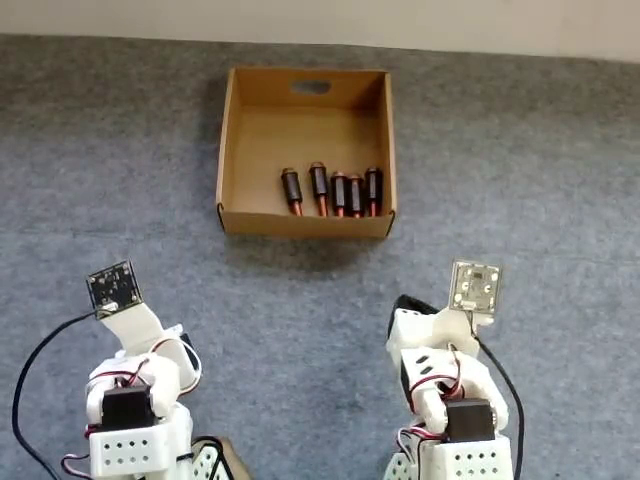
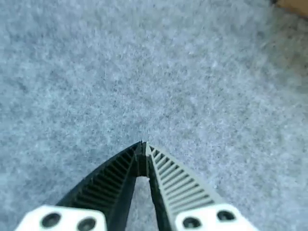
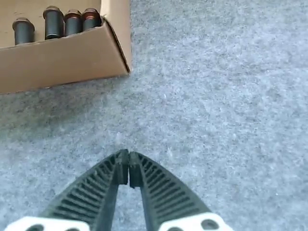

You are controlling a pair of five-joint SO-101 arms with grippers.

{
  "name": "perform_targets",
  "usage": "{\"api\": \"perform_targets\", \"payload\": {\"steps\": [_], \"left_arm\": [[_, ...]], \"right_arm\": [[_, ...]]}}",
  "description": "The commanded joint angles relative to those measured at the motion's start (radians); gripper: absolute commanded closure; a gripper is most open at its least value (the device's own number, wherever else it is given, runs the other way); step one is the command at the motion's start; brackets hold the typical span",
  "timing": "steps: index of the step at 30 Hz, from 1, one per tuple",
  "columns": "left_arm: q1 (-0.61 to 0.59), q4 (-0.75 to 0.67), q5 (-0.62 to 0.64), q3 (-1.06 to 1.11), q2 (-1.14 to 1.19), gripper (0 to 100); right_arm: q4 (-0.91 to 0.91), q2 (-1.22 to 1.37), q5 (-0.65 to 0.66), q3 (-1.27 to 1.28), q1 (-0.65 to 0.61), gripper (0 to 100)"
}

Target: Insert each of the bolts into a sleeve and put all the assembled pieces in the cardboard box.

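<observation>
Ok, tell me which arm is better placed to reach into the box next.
Right, probably. The right gripper faces the box corner, and the assembled pieces lie toward that side.

Grey carpet [image 1: 120, 160], pale wall strip [image 1: 400, 25]

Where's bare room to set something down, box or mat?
Free: the cardboard box floor along its far wall and left near corner; the grey mat between box, left claw and right claw. Crowded: the near wall, where five assembled pieces lie.
</observation>
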Motion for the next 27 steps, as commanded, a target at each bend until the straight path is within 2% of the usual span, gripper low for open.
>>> {"api": "perform_targets", "payload": {"steps": [1,7,27], "left_arm": [[0.010,0.008,0.008,0.019,-0.005,99],[0.128,0.008,0.008,0.019,-0.005,99],[0.128,0.008,0.008,0.019,-0.005,99]], "right_arm": [[0.004,-0.002,0.009,0.130,0.010,98.9],[0.004,-0.002,0.009,0.130,0.010,98.9],[0.004,-0.001,0.009,0.130,0.010,98.9]]}}
